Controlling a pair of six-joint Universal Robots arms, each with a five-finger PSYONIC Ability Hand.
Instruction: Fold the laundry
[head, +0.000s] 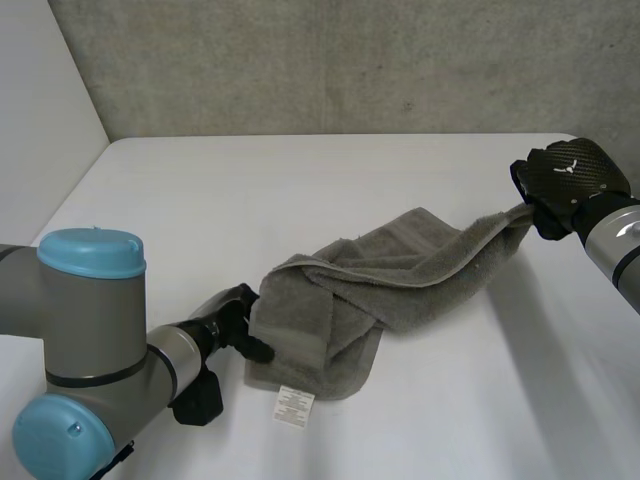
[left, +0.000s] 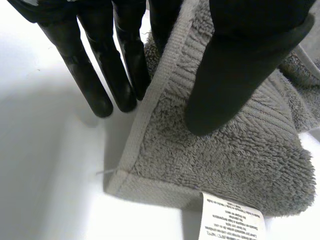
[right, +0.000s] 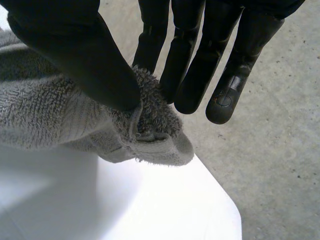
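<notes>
Towel, 1 pc, grey, is bunched across the table from near-left to far-right. Wide bare room is left at the far side and near right. Its far corner is pinched betw. thumb and fingers of the right hand, held at the table's rt edge. Its near-left hem, by 1 white label, is within the still-open left hand, thumb on top.

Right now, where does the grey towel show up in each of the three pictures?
Head view: the grey towel stretches across the white table from the left hand to the right hand.
Left wrist view: its hemmed corner, with the white label, sits between the left hand's thumb and fingers.
Right wrist view: another corner is pinched in the right hand.
Shared landmark: the white table.
</notes>
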